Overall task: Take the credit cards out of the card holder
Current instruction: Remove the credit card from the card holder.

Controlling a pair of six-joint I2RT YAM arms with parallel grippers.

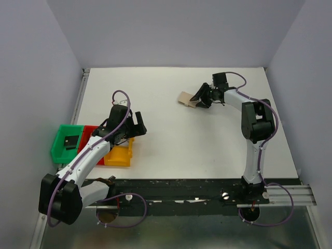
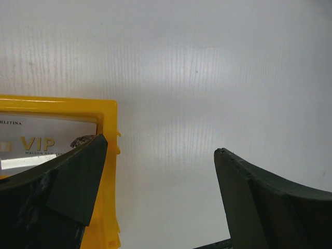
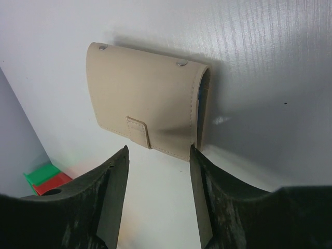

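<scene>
Two fingers of the right gripper (image 3: 158, 150) stand spread with nothing between them, their tips just short of the near edge of the card holder (image 3: 140, 98); whether the right-hand tip brushes its corner cannot be told. The holder sits folded shut on the tabletop (image 1: 171, 150), toward the far edge and right of the middle, with its tan tab (image 3: 137, 129) lying across the outside. A dark sliver shows at the open side, but no card can be made out there. The left gripper (image 2: 161, 145) hangs with its jaws wide apart and empty over the rim of the yellow bin (image 2: 106, 171) near the left edge. Inside that bin lies a pale card (image 2: 36, 142) lettered VIP, so at least one card seems to be out already. Judging by the shut holder, opening it and drawing out whatever remains is the work left.
</scene>
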